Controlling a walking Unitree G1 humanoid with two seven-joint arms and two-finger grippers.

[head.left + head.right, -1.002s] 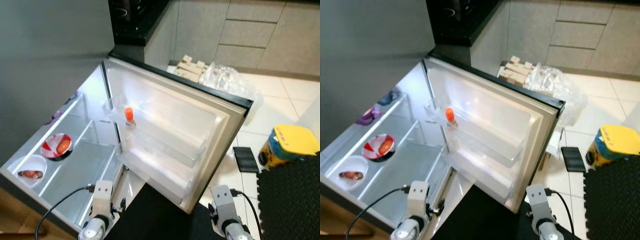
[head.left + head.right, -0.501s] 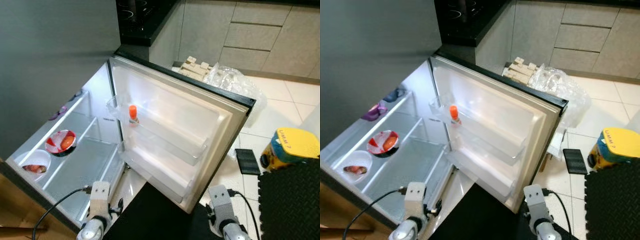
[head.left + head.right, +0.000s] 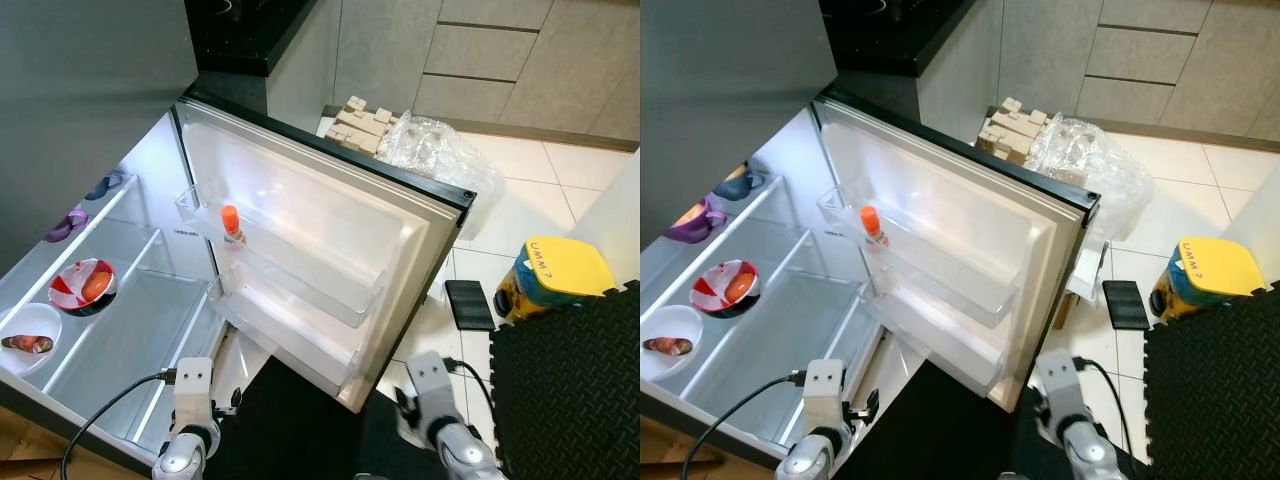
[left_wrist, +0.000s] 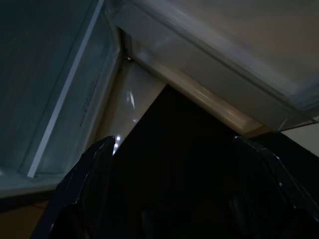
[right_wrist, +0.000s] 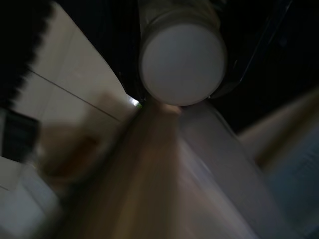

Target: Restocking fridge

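Right hand is gripping a white-capped bottle, left hand hanging apart; it risks clipping the open fridge door while approaching.

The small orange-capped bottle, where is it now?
The bottle stands upright in the top shelf of the open fridge door, near the hinge side, to the right of the red bowl inside the fridge.
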